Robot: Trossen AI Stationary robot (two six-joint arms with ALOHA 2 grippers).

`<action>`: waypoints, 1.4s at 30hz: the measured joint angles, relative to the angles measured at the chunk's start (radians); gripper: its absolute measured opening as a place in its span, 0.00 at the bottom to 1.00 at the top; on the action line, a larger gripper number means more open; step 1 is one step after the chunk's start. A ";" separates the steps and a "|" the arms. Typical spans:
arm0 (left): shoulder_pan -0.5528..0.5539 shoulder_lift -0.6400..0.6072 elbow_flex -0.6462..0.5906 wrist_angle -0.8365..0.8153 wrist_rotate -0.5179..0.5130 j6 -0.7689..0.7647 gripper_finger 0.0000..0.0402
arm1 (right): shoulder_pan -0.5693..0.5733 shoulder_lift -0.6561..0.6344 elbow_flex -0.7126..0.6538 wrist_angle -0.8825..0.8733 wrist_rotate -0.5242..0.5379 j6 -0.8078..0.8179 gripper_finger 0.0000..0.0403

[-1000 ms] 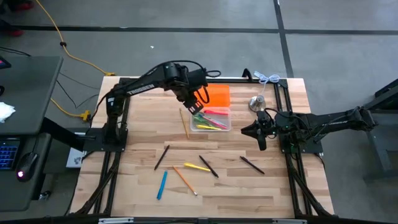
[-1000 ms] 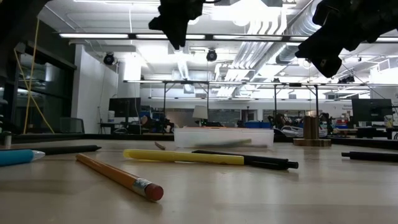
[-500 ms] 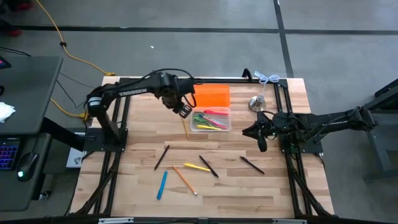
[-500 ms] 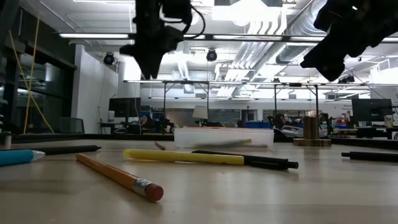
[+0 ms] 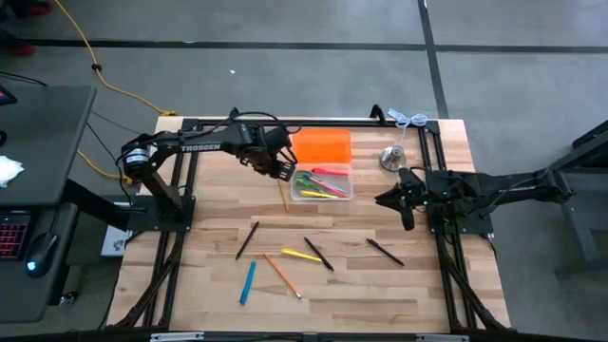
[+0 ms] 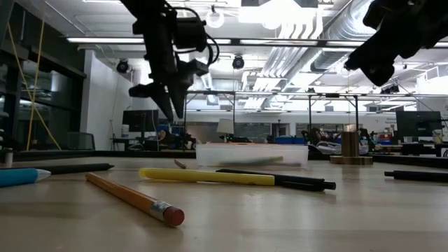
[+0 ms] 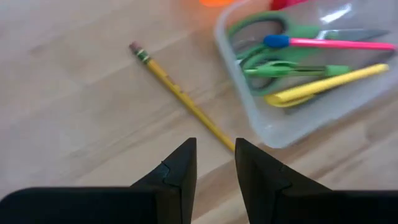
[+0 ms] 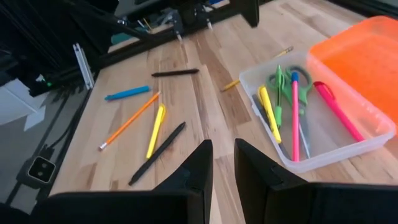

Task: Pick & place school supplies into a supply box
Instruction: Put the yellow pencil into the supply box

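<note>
1. The left arm reaches across the far part of the worktop [image 5: 218, 209], its left hand [image 5: 281, 168] hanging in the air just beside the clear supply box [image 5: 323, 183], on the box's left in the high view.
2. In the left wrist view the left hand [image 7: 214, 163] has its two dark fingers [image 7: 177, 171] slightly apart with nothing between them; a wooden pencil [image 7: 181, 96] lies on the wood right ahead of them, its tip near the box wall.
3. The right arm lies low along the right side, and the right hand [image 5: 407, 198] hovers to the right of the box, well apart from it.
4. Its fingers [image 8: 194, 167] stand nearly together with a narrow gap, empty.
5. The supply box holds green-handled scissors [image 7: 264, 40], a pink pen [image 7: 329, 43], a green pen [image 7: 292, 70] and a yellow pen [image 7: 326, 84].
6. The orange lid [image 5: 321, 146] lies touching the box's far side.
7. Loose on the near worktop lie a blue pen [image 5: 247, 282], an orange pencil [image 5: 282, 275], a yellow pen [image 5: 301, 255] and three black pens [image 5: 247, 238] [image 5: 318, 254] [image 5: 385, 251].
8. A silver bell [image 5: 390, 157] stands right of the lid.
9. The worktop is pale wood planks in a black frame, on a grey floor [image 5: 285, 66] where a yellow cable [image 5: 90, 62] runs.
10. The low view shows a bright workshop hall with ceiling lights [image 6: 280, 14] behind the worktop.
</note>
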 joint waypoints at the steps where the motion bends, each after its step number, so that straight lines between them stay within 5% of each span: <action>1: 0.008 0.001 -0.008 0.014 0.000 -0.007 0.34 | 0.000 -0.020 0.000 -0.014 0.003 0.001 0.11; 21: 0.065 0.047 -0.094 0.177 0.021 -0.201 0.34 | 0.000 -0.257 -0.002 -0.199 0.039 0.001 0.11; 32: 0.065 0.096 -0.094 0.207 0.015 -0.231 0.34 | 0.000 -0.262 -0.238 0.155 -0.005 0.089 0.11; 42: 0.065 0.096 -0.094 0.188 -0.031 -0.276 0.34 | 0.000 -0.261 -0.282 0.205 0.008 0.094 0.11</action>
